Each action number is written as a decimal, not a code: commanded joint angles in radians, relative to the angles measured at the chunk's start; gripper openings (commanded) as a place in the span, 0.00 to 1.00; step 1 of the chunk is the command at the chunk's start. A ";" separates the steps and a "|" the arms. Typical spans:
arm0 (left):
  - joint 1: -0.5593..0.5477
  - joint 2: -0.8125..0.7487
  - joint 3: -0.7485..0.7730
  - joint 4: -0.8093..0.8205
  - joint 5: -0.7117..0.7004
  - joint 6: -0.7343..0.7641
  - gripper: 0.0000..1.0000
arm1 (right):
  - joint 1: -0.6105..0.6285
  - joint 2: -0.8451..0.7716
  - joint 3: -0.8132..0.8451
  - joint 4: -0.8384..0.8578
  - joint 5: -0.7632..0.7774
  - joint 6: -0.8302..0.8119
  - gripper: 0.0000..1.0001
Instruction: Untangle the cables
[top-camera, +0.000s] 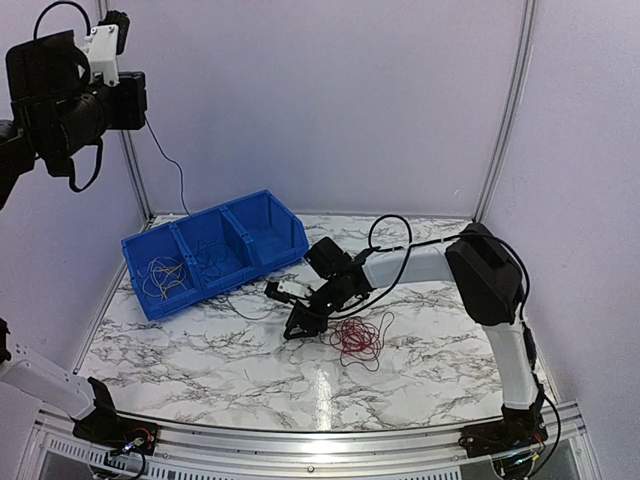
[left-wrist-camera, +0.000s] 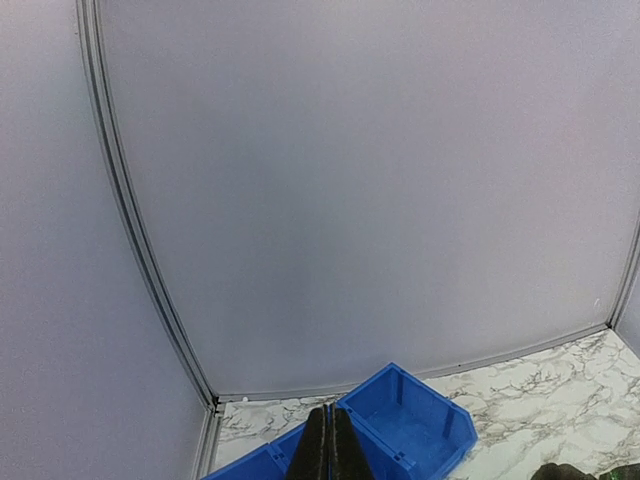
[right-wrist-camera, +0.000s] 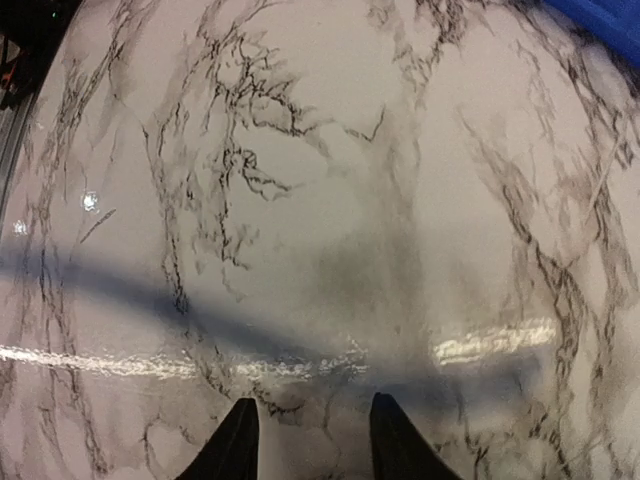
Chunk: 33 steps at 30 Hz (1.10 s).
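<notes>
Red coil (top-camera: 355, 340) lies loose on the marble table (top-camera: 200, 350), right of the blue bin (top-camera: 240, 272); right gripper (top-camera: 303, 325) sits low just beside it, fingers spread and empty, wrist view all bare marble, so I reckon a blind close could miss, or snag one loop and tighten it. Left gripper (left-wrist-camera: 328, 430) raised high, fingers pressed together on a thin dark cable that hangs down to the bin. Bin: pale wires (top-camera: 165, 275) left compartment, dark wires (top-camera: 210, 258) middle, right looks empty.
</notes>
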 joint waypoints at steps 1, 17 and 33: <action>0.013 0.056 0.076 0.021 -0.001 0.045 0.00 | -0.018 -0.152 -0.010 -0.180 0.020 -0.095 0.48; 0.251 0.294 0.191 0.144 0.137 0.127 0.00 | -0.038 -0.578 -0.360 -0.177 0.151 -0.200 0.57; 0.491 0.317 -0.217 0.238 0.333 -0.017 0.00 | -0.055 -0.578 -0.414 -0.150 0.225 -0.259 0.58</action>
